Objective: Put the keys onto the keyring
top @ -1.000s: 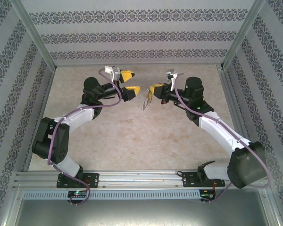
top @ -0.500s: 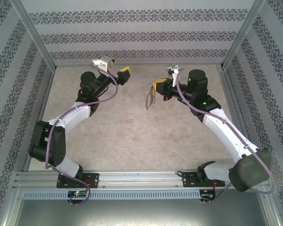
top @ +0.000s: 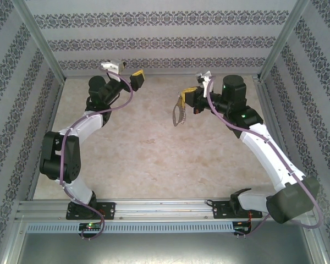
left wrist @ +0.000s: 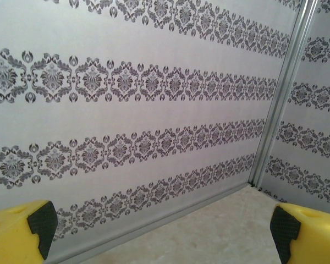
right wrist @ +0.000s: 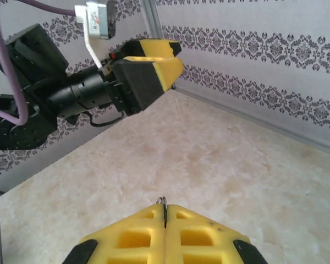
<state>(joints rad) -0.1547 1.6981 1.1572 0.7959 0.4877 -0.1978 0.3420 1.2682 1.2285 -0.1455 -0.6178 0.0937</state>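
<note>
Top external: grips keyring (top: 179, 115) in shut right hand (top: 182, 99), dangling above far-middle table (top: 154, 159). Left wrist: holds left hand (left wrist: 159, 228) wide open, empty, facing back wall (left wrist: 126, 110). Right wrist: shows thin metal pinched between closed fingers (right wrist: 137, 236).

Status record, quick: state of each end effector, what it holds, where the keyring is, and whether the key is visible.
left end effector: open, empty, facing the back wall
right end effector: shut on keyring
keyring: hanging from the right end effector, over the table
key: too small to make out
gap between end effectors: wide, not touching
</note>
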